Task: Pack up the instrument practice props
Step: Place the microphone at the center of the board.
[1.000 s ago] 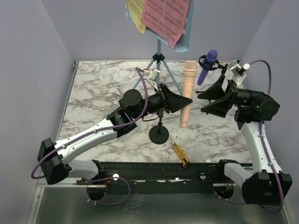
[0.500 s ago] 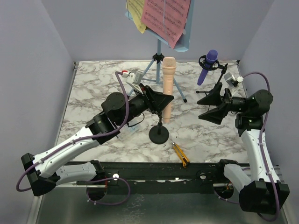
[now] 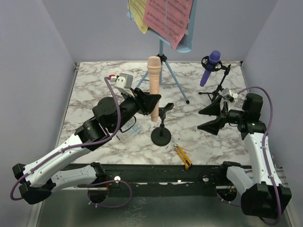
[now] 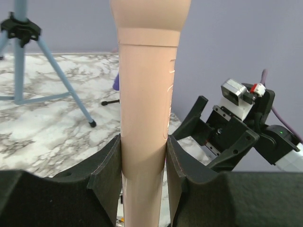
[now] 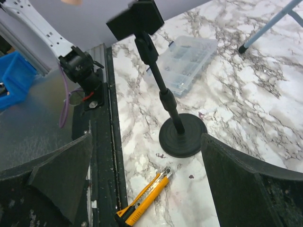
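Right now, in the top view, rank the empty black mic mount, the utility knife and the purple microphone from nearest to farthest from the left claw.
1. Empty black mic mount: just right of the left claw, which grips the beige microphone.
2. Utility knife: near edge, further right.
3. Purple microphone: rear right corner.
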